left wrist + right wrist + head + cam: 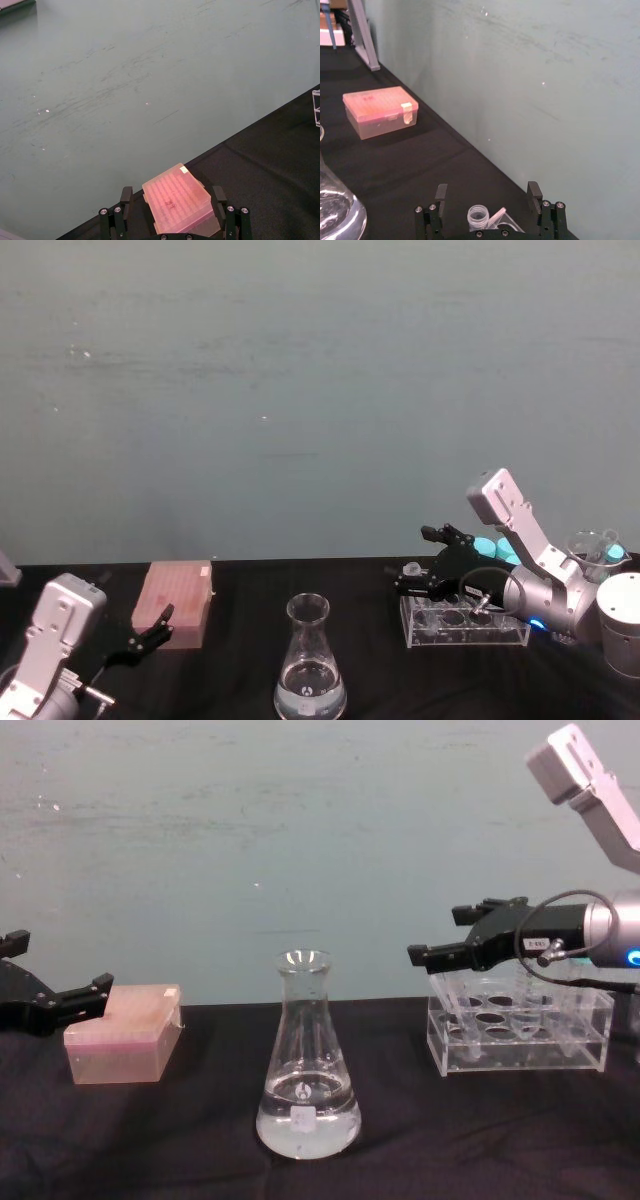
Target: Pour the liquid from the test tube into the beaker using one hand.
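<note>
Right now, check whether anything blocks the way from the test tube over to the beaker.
Nothing visible does. The test tube stands at the left end of the clear tube rack, with the open right hand around its rim. Only bare black tablecloth lies between it and the beaker. The pink tip box sits beyond, by the left hand.

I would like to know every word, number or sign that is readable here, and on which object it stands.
No text can be read.
Beaker: small white label low on the front, too small to read.
Right gripper: white tag on its body, print blurred.
Pink box: a pale tape strip, faint marks on the lid, not readable.
</note>
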### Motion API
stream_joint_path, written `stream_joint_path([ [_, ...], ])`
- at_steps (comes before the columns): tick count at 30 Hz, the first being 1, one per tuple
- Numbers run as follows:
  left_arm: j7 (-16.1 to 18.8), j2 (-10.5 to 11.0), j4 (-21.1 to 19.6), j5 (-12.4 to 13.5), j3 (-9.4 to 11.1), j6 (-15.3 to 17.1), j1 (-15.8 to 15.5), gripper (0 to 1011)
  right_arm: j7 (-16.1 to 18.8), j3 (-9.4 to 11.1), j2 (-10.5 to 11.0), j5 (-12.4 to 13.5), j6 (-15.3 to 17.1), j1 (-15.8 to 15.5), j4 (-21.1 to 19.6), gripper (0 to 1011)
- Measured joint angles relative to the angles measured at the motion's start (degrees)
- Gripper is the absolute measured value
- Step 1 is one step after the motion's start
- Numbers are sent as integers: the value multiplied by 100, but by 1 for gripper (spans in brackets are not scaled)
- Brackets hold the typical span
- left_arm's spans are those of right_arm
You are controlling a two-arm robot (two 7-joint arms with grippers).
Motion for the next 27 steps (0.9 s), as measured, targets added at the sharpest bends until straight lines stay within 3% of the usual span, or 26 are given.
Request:
stream_joint_path([
  [27, 0, 0, 0, 0, 0, 0, 0, 1000, -536, 436, 87, 95, -146, -572, -659, 1000],
])
